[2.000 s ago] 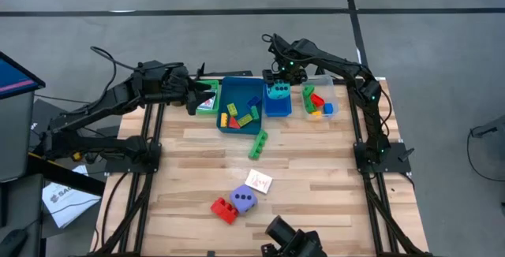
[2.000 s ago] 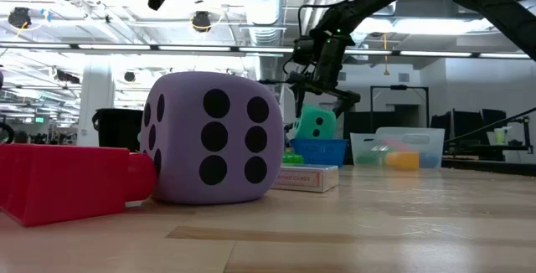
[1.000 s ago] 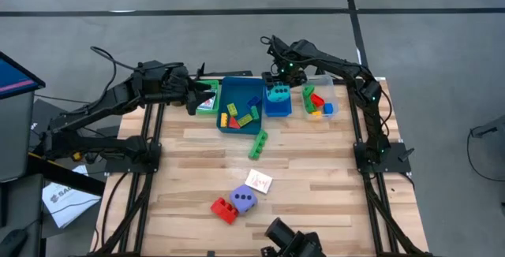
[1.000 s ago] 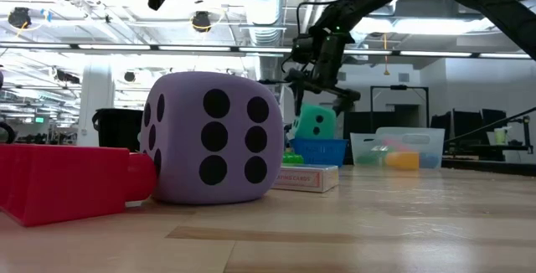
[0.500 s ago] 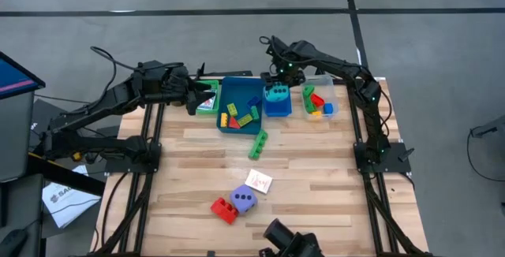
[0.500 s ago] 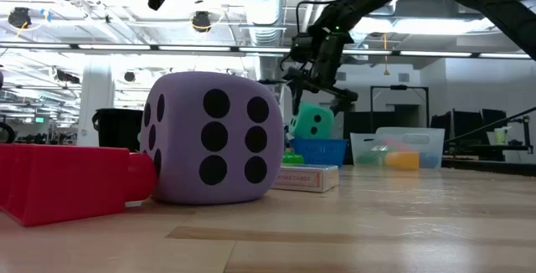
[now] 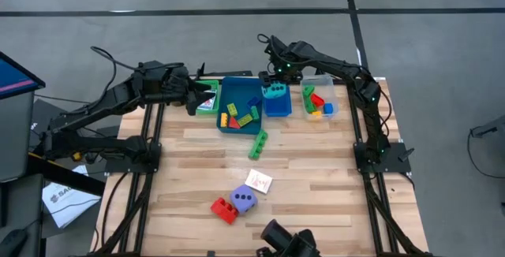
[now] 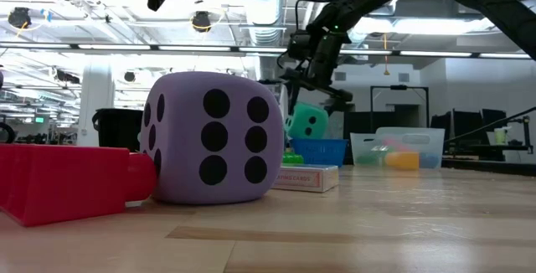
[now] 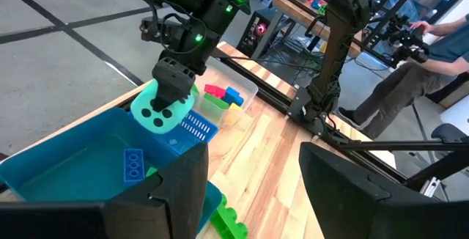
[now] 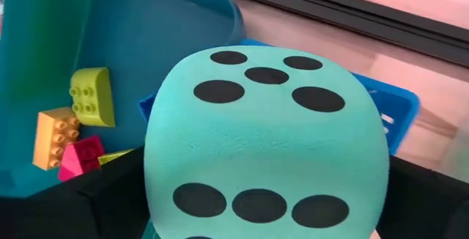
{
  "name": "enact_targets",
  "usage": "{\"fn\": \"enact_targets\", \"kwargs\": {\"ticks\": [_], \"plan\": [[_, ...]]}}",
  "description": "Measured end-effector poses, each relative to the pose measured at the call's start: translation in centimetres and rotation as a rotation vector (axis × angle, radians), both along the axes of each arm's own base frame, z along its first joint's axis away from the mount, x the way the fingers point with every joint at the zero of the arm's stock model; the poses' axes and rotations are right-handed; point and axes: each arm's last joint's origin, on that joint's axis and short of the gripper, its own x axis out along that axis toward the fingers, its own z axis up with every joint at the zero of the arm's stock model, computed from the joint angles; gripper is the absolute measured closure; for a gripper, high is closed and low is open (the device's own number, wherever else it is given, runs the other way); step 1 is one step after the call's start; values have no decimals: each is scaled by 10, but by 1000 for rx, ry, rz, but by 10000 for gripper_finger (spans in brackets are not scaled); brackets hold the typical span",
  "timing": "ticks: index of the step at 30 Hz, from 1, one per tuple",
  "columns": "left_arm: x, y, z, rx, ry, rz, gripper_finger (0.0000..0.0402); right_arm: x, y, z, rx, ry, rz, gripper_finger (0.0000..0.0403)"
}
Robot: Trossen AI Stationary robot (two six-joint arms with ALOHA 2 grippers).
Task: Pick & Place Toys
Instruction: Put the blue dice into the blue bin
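- Nearest the low camera: red brick (image 8: 63,181) touching purple dice cube (image 8: 211,139) at the table's front; cube probably light foam, best squeezed on two opposite flat faces.
- Just beyond, white card box (image 8: 306,177) lying flat; print too small to read.
- Mid-table, green brick (image 7: 258,143), loose, hard, slick plastic.
- Far edge: right gripper (image 9: 170,85) pinching teal dice cube (image 10: 267,147), lifted over small blue basket (image 9: 192,127) beside blue tray (image 7: 226,123).
- Left gripper (image 7: 192,97) spread, empty, waiting beside green tray (image 7: 210,103).
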Motion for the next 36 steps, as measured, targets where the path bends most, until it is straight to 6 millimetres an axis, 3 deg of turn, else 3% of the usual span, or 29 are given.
{"fn": "enact_targets", "kwargs": {"ticks": [16,26,36], "plan": [[0,0,0,2,0,-1,193,2,5,0,66,-55,104,3],[0,0,0,3,1,-1,193,-7,3,-2,40,47,121,3],[1,1,-1,4,4,-2,193,-3,13,-3,39,76,184,3]]}}
